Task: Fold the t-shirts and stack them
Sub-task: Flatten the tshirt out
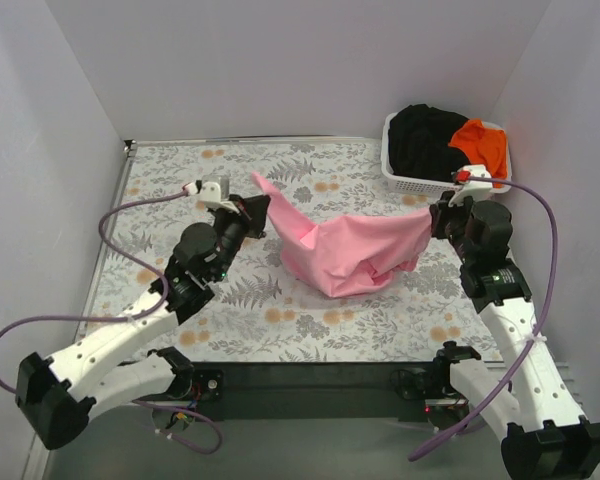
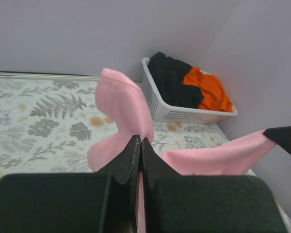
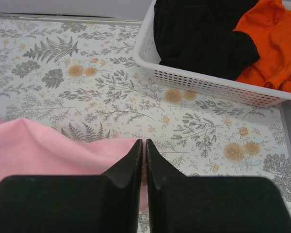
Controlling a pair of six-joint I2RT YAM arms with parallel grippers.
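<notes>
The light pink t-shirt (image 1: 345, 250) hangs stretched between my two grippers above the floral table, its middle sagging to the cloth. My left gripper (image 1: 260, 212) is shut on its left end; in the left wrist view (image 2: 139, 141) pink cloth (image 2: 123, 104) sticks up past the closed jaws. My right gripper (image 1: 435, 215) is shut on the right end; in the right wrist view (image 3: 144, 143) the pink cloth (image 3: 43, 150) lies left of the jaws. The black t-shirt (image 1: 425, 140) and the orange t-shirt (image 1: 485, 145) lie in the basket.
A white lattice basket (image 1: 420, 185) stands at the back right corner, also in the right wrist view (image 3: 208, 85) and the left wrist view (image 2: 179, 112). Grey walls enclose the table on the left, back and right. The table's black front edge (image 1: 310, 380) lies between the arm bases.
</notes>
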